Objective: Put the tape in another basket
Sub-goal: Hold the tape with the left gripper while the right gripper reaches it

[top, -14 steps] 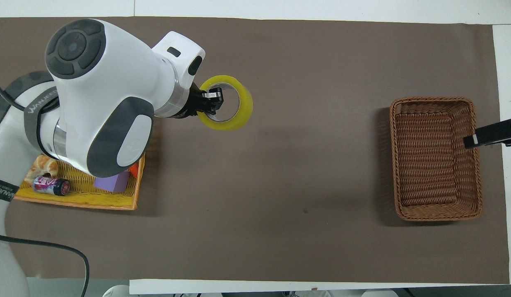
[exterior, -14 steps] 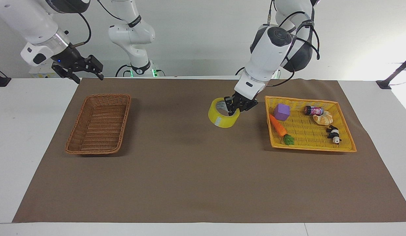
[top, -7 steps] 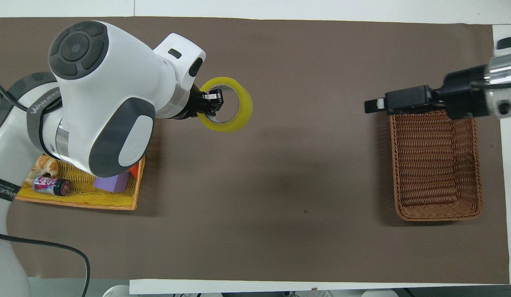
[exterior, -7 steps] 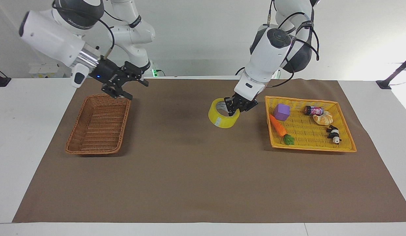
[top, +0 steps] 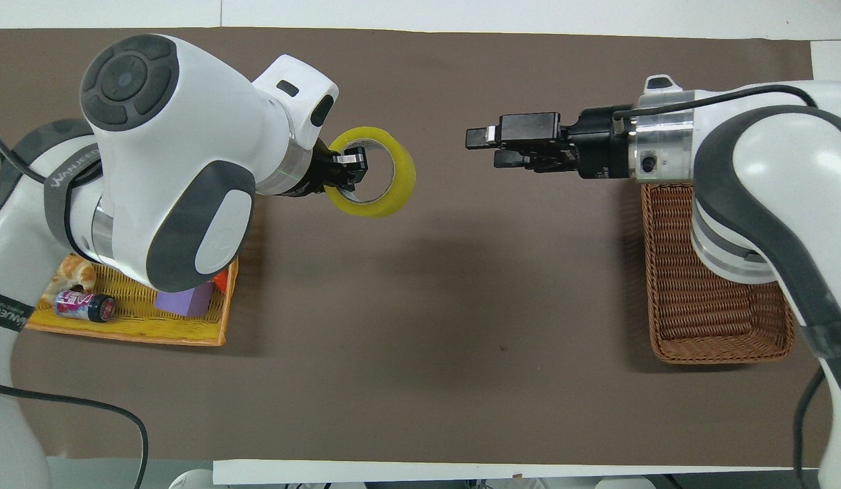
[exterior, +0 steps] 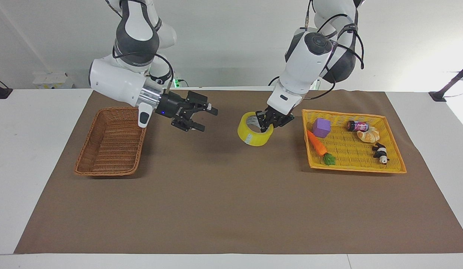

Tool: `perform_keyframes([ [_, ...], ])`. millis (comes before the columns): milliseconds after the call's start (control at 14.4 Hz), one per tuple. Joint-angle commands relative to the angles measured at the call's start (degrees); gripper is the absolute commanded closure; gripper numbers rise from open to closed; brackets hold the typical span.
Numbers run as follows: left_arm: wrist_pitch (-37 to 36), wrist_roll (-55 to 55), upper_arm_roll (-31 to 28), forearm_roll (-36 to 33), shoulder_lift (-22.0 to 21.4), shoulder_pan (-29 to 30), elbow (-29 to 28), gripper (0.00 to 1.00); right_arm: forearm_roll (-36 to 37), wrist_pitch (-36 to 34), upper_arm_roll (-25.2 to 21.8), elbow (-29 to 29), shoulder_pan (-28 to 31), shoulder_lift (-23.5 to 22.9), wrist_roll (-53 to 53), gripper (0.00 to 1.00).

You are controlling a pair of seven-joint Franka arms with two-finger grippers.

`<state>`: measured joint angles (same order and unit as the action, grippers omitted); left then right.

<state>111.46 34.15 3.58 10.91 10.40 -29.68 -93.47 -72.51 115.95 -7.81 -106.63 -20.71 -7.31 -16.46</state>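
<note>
At mid-frame in the facing view, the left pincer [exterior: 264, 124] is clamped on the tape's [exterior: 255, 133] rim. The right pincer [exterior: 206, 118], fingers apart, hovers between the tape and the basket [exterior: 112, 141] at mid-left.

Translucent yellow tape [exterior: 254, 133], grey-white core. Brown woven basket [exterior: 112, 141]. Bright yellow woven tray [exterior: 353, 148]; purple cube [exterior: 321, 127], orange carrot [exterior: 316, 143].

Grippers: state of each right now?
Left gripper: shut on the tape, pinching its wall, over the mat.
Right gripper: open, holding nothing, over the mat between the basket and the tape.
</note>
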Motion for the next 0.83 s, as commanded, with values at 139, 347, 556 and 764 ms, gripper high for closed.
perform_keyframes([
  [139, 0.2, -1.0, -0.5, 1.0, -1.8, 0.2, -2.6, 1.00, -3.1, 3.2, -0.3, 0.4, -2.5, -2.3, -1.8, 0.01],
  [347, 0.6, -1.0, -0.5, 1.0, -1.6, 1.0, -2.2, 1.00, -6.1, 6.3, -0.3, 0.0, -5.6, -2.4, -0.9, 0.01],
  [556, 0.4, -1.1, -0.5, 1.0, -1.6, 1.0, -2.3, 1.00, -10.2, 6.5, -0.3, 0.5, -6.4, -4.5, -0.9, 0.01],
  [764, 0.6, -1.1, -0.5, 1.0, -1.7, 0.9, -2.6, 1.00, -12.4, 7.0, -0.3, 0.6, -7.5, -5.7, -0.9, 0.01],
])
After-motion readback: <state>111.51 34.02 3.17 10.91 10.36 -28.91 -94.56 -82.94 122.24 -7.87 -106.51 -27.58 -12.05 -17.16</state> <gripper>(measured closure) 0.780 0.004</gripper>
